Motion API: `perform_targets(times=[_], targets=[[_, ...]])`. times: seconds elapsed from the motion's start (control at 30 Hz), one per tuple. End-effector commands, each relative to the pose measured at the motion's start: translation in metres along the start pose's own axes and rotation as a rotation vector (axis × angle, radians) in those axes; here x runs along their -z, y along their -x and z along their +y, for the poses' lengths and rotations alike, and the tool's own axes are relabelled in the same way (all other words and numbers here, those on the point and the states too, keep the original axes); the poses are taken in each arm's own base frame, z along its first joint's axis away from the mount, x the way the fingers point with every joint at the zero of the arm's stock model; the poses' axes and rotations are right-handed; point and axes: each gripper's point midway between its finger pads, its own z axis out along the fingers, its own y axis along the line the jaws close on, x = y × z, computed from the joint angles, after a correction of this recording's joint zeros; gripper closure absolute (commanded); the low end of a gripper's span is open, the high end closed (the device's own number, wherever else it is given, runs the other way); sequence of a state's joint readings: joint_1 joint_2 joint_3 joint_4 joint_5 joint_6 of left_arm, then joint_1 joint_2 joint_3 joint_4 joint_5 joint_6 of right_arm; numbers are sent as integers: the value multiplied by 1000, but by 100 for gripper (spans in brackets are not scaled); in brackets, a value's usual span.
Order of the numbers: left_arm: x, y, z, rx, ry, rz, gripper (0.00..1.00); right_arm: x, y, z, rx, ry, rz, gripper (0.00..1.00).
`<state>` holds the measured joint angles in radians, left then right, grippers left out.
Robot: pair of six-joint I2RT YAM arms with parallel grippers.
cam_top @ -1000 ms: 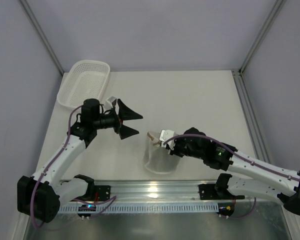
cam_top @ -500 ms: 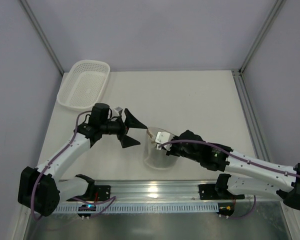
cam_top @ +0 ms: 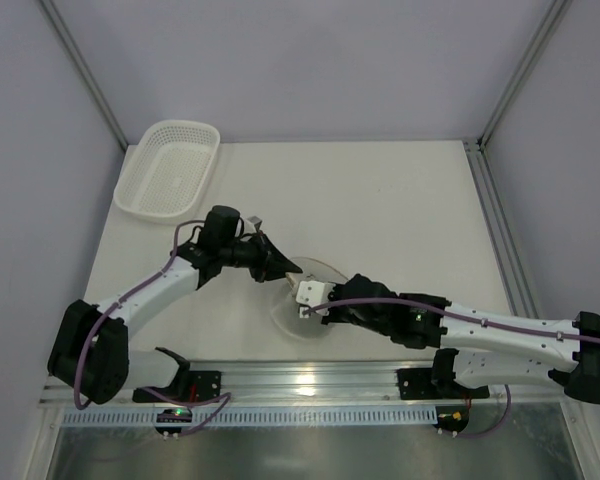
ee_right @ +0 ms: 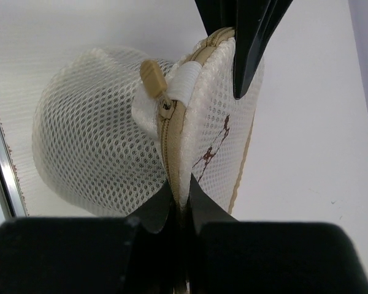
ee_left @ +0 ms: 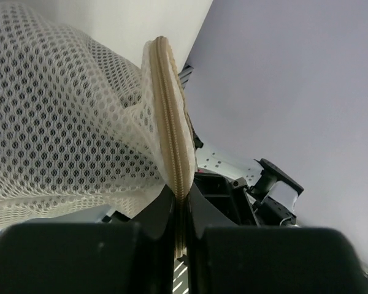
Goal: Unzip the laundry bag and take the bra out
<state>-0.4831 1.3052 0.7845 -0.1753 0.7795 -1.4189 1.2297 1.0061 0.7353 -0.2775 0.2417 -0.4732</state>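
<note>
The laundry bag [cam_top: 318, 272], a white mesh pouch with a tan zipper rim, is held between both grippers at the table's near middle. My left gripper [cam_top: 282, 270] is shut on the zipper rim [ee_left: 172, 141] from the left, and the mesh [ee_left: 61, 122] bulges beside it. My right gripper [cam_top: 302, 302] is shut on the rim's near side [ee_right: 175, 153]. The tan zipper pull [ee_right: 152, 75] sticks out by a white tab [ee_right: 187, 82], just below the left gripper's fingertips [ee_right: 245, 43]. A dark brown mark [ee_right: 211, 147] shows through the mesh. The bra is hidden.
A white perforated plastic basket [cam_top: 168, 168] stands at the far left of the table. A metal rail [cam_top: 310, 382] with both arm bases runs along the near edge. Frame posts [cam_top: 80, 70] rise at the back corners.
My left gripper swung right from near the basket to the bag and shut on its zipper rim. My right gripper carried the bag a little left.
</note>
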Motion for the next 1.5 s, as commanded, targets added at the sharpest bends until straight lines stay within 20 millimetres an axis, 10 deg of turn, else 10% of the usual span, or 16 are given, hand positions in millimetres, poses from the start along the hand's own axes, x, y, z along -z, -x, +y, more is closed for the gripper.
perform_targets(times=[0.0, 0.17, 0.2, 0.47, 0.7, 1.0, 1.37, 1.47], targets=[[1, -2, -14, -59, -68, 3, 99, 6, 30, -20, -11, -83, -81, 96], [6, -5, -15, -76, -77, -12, 100, 9, 23, -34, -37, -163, -35, 88], [6, -3, -14, -76, -73, -22, 100, 10, 21, -37, -56, -183, -23, 56], [18, 22, 4, -78, -56, -280, 100, 60, 39, -88, -415, -451, -130, 1], [59, 51, 8, -110, -72, -623, 100, 82, 53, -89, -743, -432, -138, 1], [72, 65, 28, -57, -91, -823, 100, 20, 85, -35, -1165, -204, -146, 5], [77, 59, 34, -60, -189, -852, 100, -28, 103, 25, -1297, 71, -118, 59], [75, 58, 36, -51, -181, -842, 100, -38, 95, 38, -1318, 88, -59, 59]])
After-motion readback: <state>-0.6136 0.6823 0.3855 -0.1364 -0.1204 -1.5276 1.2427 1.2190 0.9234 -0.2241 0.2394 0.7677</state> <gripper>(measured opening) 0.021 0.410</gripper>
